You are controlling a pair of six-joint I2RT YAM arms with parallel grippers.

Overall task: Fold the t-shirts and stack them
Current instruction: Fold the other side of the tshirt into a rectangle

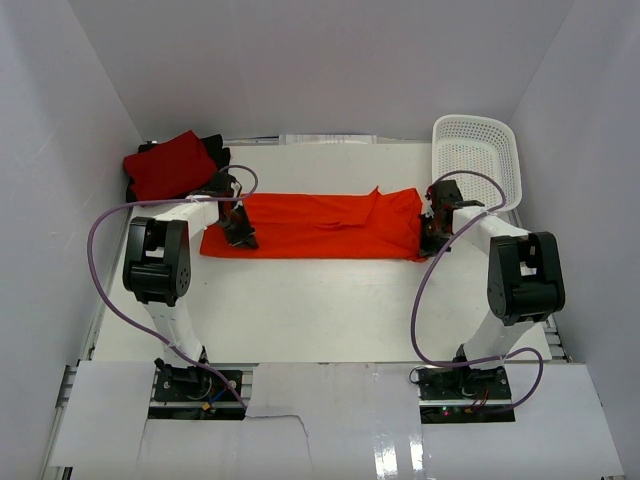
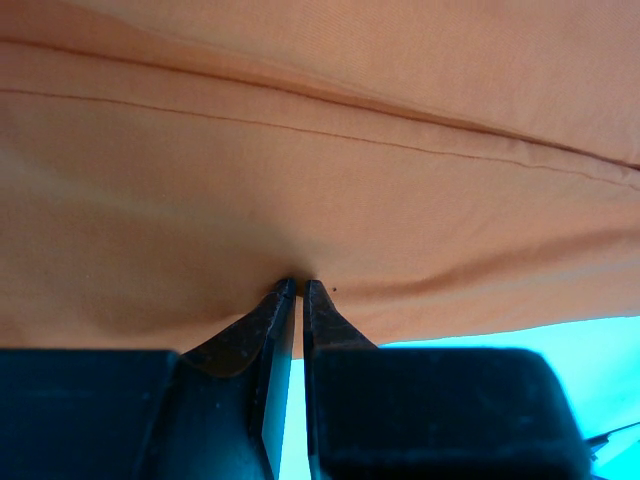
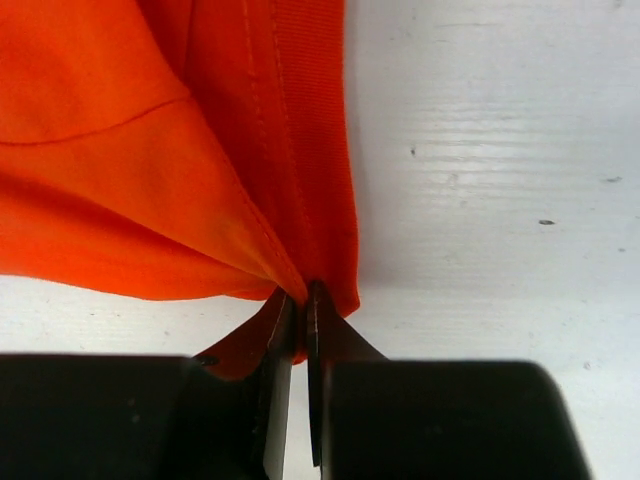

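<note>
**Obs:** Where's the orange t-shirt (image 1: 320,225)?

**Me:** Flat on the table (image 1: 320,320), drawn out as a long band between my two arms. The crimson t-shirt (image 1: 168,165) is folded in the far left corner. Dark cloth shows behind it, probably the black t-shirt (image 1: 216,152), but I can't confirm that. The basket (image 1: 505,150) sits far right, just beyond my right wrist.

**Obs:** Grips?

**Me:** Left gripper (image 2: 298,285): jaws nearly together, nipping orange cloth at the band's left end. Right gripper (image 3: 300,295): jaws pressed together on the hemmed corner at the right end. Only a sliver of cloth sits between the tips there.

**Obs:** What worries you?

**Me:** The right pinch. It sits at the very edge of the hem, so a sharp lift or pull could slide the cloth out. That end would then drop and the fold would come out skewed.

**Obs:** And the left?

**Me:** Deeper bite, but I can't tell how many layers are in it. If it holds only the top layer, the lower one stays on the table and the fold opens up.

**Obs:** Anything else?

**Me:** Uneven lifting. If one arm rises faster, the band twists or drags and wrinkles. Pulling apart too hard could strip the weaker right pinch. The right sleeve area already looks rumpled and could get folded in as a lump. The basket is near enough that a wide right swing could clip it.
</note>
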